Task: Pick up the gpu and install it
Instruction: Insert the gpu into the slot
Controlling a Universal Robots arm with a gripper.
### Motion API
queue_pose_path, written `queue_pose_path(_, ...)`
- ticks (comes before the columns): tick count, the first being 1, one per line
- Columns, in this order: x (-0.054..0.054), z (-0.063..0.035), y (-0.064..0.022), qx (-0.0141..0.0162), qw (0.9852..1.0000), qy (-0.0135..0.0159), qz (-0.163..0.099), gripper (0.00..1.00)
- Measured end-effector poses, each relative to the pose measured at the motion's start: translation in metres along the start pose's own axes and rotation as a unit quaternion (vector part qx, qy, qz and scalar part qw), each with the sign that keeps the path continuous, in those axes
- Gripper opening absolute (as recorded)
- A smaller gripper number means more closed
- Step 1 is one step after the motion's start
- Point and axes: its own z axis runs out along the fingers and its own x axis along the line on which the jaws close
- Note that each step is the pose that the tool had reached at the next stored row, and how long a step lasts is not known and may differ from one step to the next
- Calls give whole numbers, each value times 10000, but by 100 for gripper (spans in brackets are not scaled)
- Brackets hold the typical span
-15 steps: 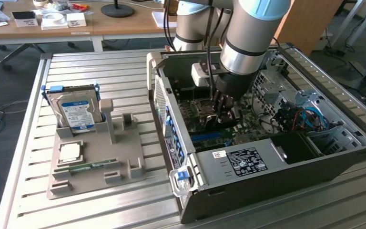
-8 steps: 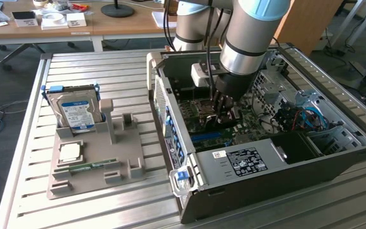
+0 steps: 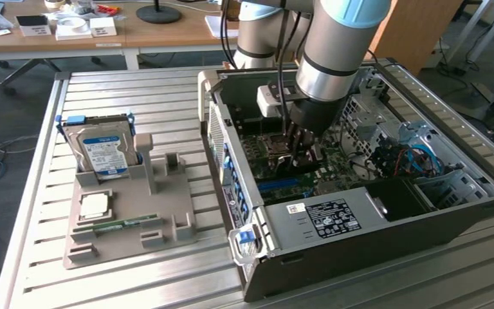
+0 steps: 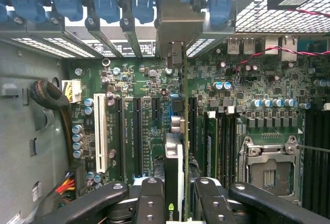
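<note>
My gripper [image 4: 178,195] is down inside the open computer case [image 3: 359,222], shut on the gpu [image 4: 175,152]. The card stands on edge between the two black fingers [image 4: 149,201], its thin edge running away from the gripper toward the metal bracket at the case's rear wall [image 4: 178,28]. It sits over the green motherboard [image 4: 149,80], in line with the long black expansion slots [image 4: 138,136]; whether it is seated in a slot I cannot tell. In the exterior view the gripper [image 3: 301,138] hangs from the arm low over the board in the middle of the case.
A white slot [image 4: 99,131], a cable bundle [image 4: 51,100] and the processor socket [image 4: 268,167] flank the card. Outside the case, at the exterior view's left, a grey holder [image 3: 157,187] carries a hard drive [image 3: 101,151], a processor chip [image 3: 94,206] and a memory stick [image 3: 118,224].
</note>
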Motion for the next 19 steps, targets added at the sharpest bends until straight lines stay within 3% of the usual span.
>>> queue_pose_path(2,0,0,-1,-6,10000,1,1,27)
queue_pose_path(3,0,1,-6,-42,10000,6,3,27)
queue_pose_path(5,0,0,-10,-73,10000,14,4,27)
queue_pose_path(12,-1,2,-28,-94,10000,18,5,27)
queue_pose_path(19,-1,15,-29,-94,10000,18,5,27)
